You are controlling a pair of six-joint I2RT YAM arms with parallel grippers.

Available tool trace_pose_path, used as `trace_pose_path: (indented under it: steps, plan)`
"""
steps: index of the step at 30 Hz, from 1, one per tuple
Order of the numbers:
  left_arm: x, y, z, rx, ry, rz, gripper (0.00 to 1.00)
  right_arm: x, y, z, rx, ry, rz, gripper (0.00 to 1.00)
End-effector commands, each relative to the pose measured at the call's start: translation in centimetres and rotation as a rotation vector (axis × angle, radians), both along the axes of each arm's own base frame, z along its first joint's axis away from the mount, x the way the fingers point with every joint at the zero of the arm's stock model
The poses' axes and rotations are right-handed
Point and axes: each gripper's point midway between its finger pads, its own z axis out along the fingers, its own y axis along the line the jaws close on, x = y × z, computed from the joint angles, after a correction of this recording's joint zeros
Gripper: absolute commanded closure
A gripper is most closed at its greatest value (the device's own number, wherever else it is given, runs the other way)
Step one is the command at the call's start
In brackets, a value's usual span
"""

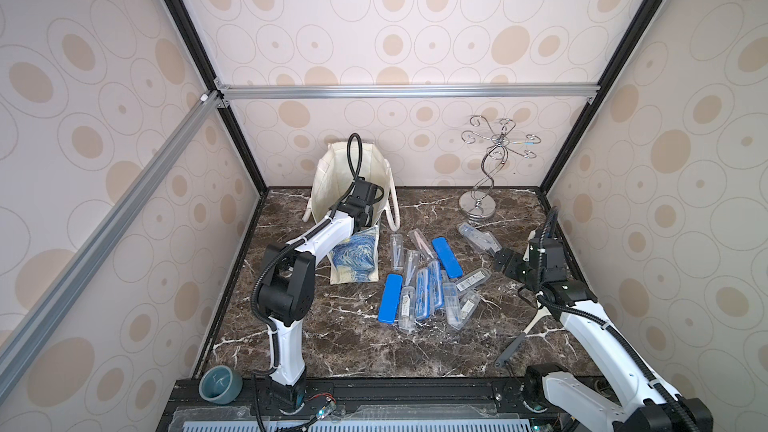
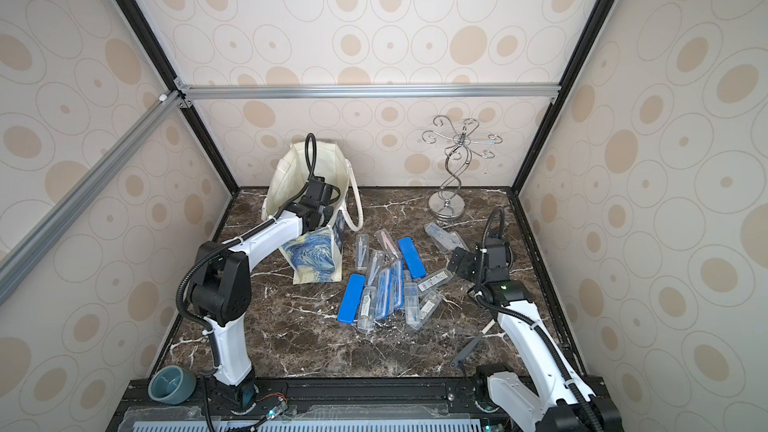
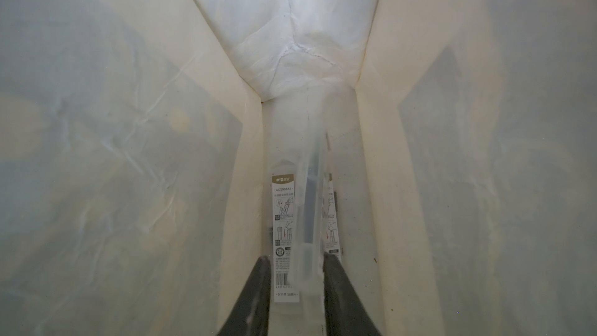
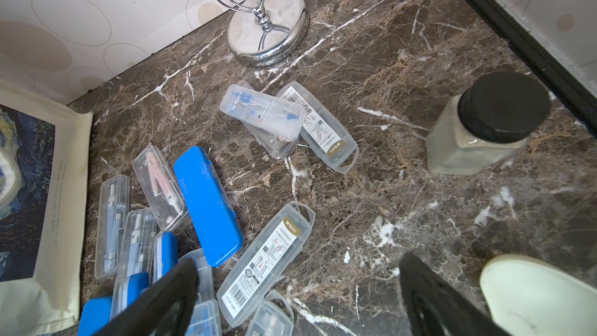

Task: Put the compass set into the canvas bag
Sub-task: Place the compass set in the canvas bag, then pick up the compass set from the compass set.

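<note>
Down inside the bag (image 1: pixel 332 176) with the left claw (image 3: pixel 295 256), arm bent over the rim, nothing past the wrist showing in either top view. Seen from the left wrist: dark fingers (image 3: pixel 258 289) parted only a little, with a clear set (image 3: pixel 310 208), blurred, between them. Close against one finger, with a gap to the other, so no firm grip on it. Behind that, flat on the bag floor, two labelled cases (image 3: pixel 284 221).

Find the bag upright near the far left corner of the desk (image 1: pixel 353 338), mouth gaping, painted face (image 1: pixel 353 259) turned toward the near edge, a strap hanging down its right side.

Over the right part of the desk with the right claw (image 1: pixel 509 263), spread wide and holding nothing.

Between bag and right claw, at mid-desk, a loose heap (image 1: pixel 424 284) of clear and blue cases, several overlapping. Apart from it toward the far right, a trio (image 4: pixel 284 124) of clear ones, stacked crosswise, near a chrome stand (image 1: pixel 478 205). By the right edge, a jar (image 4: pixel 484 124) with a black lid. Beside the near left corner, off the marble, a teal bowl (image 1: pixel 220 384).
</note>
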Motion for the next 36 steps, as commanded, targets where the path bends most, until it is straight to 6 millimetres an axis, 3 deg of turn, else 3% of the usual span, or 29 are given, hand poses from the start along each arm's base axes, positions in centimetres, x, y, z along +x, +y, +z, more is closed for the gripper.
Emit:
trace_pose_path:
  steps: [1,7,14,18,21,25,30,33,36]
  plan:
    - [0.1,0.4,0.9,-0.016,-0.016,0.01,0.6,-0.2,-0.1,-0.5,0.004,0.008,-0.005,0.01]
    - [0.5,0.3,3.4,-0.023,-0.058,0.003,0.39,-0.2,-0.1,-0.6,0.0,0.017,0.004,0.01]
    - [0.5,-0.3,9.6,-0.09,-0.201,-0.027,0.1,-0.2,0.4,-1.2,0.003,0.047,0.03,0.01]
    - [-0.6,-0.6,13.7,-0.156,-0.309,-0.061,0.0,-0.2,0.7,-1.6,0.011,0.063,0.049,0.01]
    - [-2.0,-1.4,16.2,-0.204,-0.376,-0.117,0.0,-0.1,1.0,-2.0,0.015,0.078,0.063,0.01]
    - [-4.7,-3.5,19.7,-0.238,-0.479,-0.221,0.0,0.1,1.5,-2.3,0.02,0.105,0.097,0.01]
    - [-9.8,-7.8,24.5,-0.349,-0.669,-0.418,0.0,0.4,2.8,-2.9,0.045,0.163,0.172,0.01]
    - [-12.6,-10.8,26.0,-0.425,-0.728,-0.535,0.0,0.5,3.1,-3.4,0.049,0.216,0.193,0.01]
    - [-14.4,-14.0,25.6,-0.474,-0.71,-0.627,0.0,0.5,3.1,-4.2,0.038,0.273,0.197,0.01]
